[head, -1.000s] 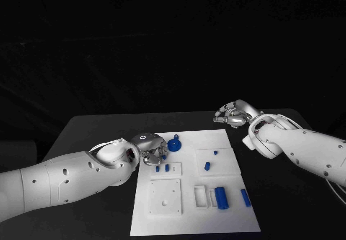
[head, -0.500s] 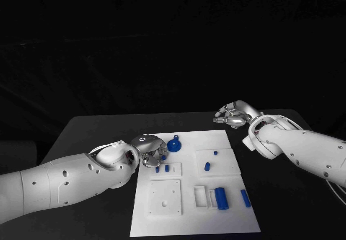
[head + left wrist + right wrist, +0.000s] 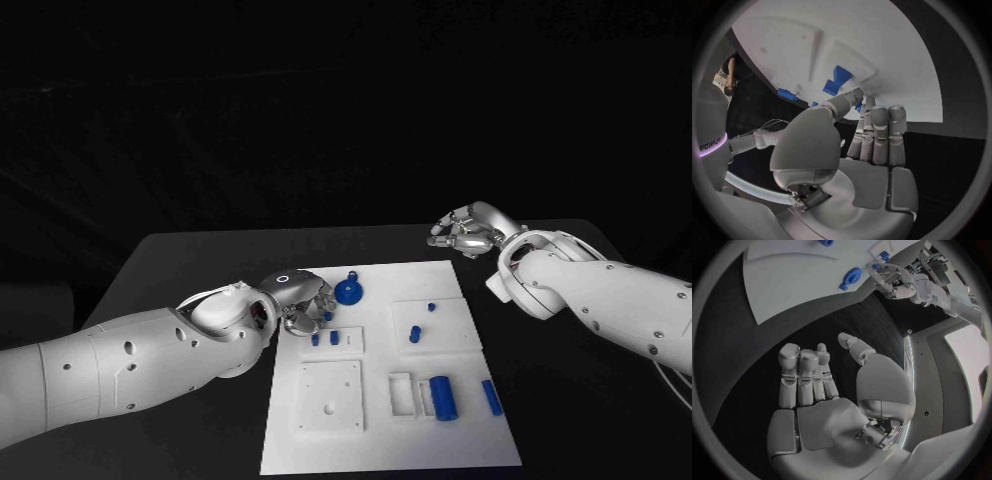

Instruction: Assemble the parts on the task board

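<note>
A: What could be going wrong from here?

B: The left robot hand (image 3: 299, 297) is hovering at the far-left corner of the white task board (image 3: 476, 440), fingers pressed together and holding nothing that can be made out. It is crowding two small blue pegs (image 3: 326, 338) and a round blue part with a stem (image 3: 352, 290). A careless descent could be knocking these off their seats.

A: And the other side?

B: The right robot hand (image 3: 464, 230) is hanging over the black tabletop (image 3: 188, 260) beyond the board's far-right corner, fingers loosely spread, empty.

A: How are the parts looking?

B: Glossy blue, small. A fat cylinder (image 3: 443, 396) is lying beside a slim bar (image 3: 492, 396) near the front; both are likely rolling if nudged.
</note>
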